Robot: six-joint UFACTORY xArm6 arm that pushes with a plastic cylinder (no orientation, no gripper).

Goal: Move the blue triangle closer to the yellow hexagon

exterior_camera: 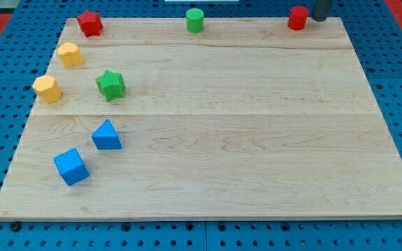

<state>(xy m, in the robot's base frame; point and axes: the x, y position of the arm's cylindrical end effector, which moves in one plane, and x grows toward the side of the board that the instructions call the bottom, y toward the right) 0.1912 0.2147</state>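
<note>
Camera view: my tip (319, 18) is moving at the bench's (257, 139) one o'clock corner, no claw fitted; approach pending, then pushing blue triangle (107, 135) toward ten o'clock, to yellow hexagon (47, 88).

Rod seen at the view's top edge

Only a dark stub (319, 10) is shown, just right of the red cylinder (297, 18); the tip cannot be made out.

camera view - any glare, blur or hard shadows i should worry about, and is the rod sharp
Camera view: lighting is even and soft, with no glare on the wooden board. Blocks such as the blue triangle and the yellow hexagon are sharp and cast only faint shadows. The rod at the view's top right is cut off by the frame and slightly blurred; my tip is just right of the red cylinder.
</note>
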